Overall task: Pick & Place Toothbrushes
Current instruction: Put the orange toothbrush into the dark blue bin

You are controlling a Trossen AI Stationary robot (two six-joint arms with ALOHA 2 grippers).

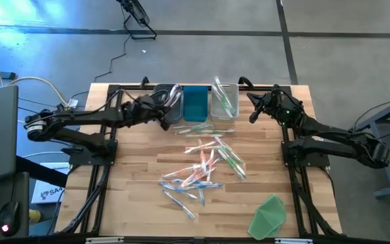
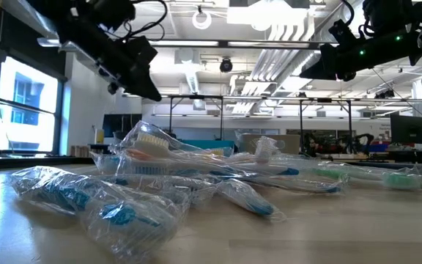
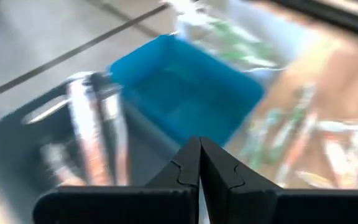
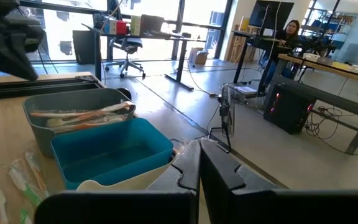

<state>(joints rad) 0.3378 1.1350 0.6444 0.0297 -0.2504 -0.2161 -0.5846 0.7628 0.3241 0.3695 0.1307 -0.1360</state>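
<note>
Green sheet [image 1: 269, 214] at table corner – toothbrushes [image 1: 205, 169] scattered mid-table.

Three bins [image 1: 196, 103] line the table's far edge, both arms crowding either end. Loose toothbrushes [image 1: 205, 166] clutter the middle, a green sheet [image 1: 269, 214] the near right corner; the near left boards [image 1: 127, 203] lie bare

Looking like an open-plan robotics lab/office: exposed ducts and ring lights [image 2: 202, 16] hanging overhead, desks with office chairs [image 4: 125, 51] sitting by big windows, a person [image 4: 283, 38] working at a monitor bench, cables trailing over concrete floor [image 1: 202, 54] around the wooden rig table [image 1: 141, 169].
</note>
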